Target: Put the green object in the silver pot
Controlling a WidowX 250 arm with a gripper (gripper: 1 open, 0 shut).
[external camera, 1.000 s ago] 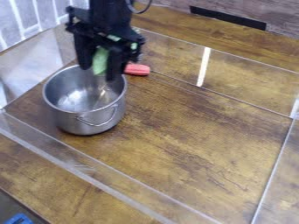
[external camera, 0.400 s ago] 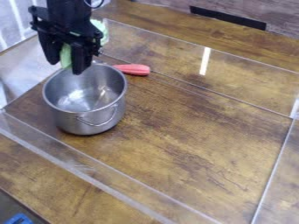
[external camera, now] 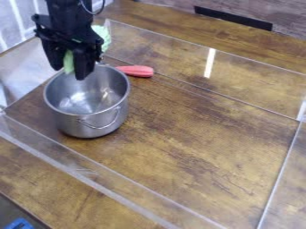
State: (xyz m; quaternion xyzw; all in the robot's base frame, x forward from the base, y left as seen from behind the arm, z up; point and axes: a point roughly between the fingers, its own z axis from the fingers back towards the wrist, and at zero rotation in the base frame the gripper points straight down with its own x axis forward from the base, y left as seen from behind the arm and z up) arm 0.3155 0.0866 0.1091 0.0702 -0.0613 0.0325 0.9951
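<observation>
From the one fixed camera, looking down at the wooden table (external camera: 203, 143) w/ its clear plastic border walls, the black robot gripper (external camera: 74, 64) is hanging over the far-left rim of the round shiny steel pot (external camera: 86, 100), pointing nearly straight down. It's carrying the light green bumpy oblong veg toy (external camera: 89, 59), which is showing as a green strip between the black fingers, so the jaws are pinching the toy at a mid-width spread, not pressed together. What's just changed: a sec ago the gripper was sitting further right, roughly over the pot's back-right edge and close to the small red object (external camera: 135, 71); now it's shifted left across the pot, w/ the last fraction of a sec showing only a small settle downward. The toy's lower end is hanging just above or just inside the pot's mouth, near the far-left wall; can't tell if it's touching steel. The pot itself isn't moving, and nothing's lying in its bottom yet. The red thing is staying put, just beside the pot on the right. My read: the carry phase is basically done, it's lining up for release, but the spot looks off-centre, so dropping here risks the toy catching the rim and tipping out; nudging toward the middle before opening looks safer.
</observation>
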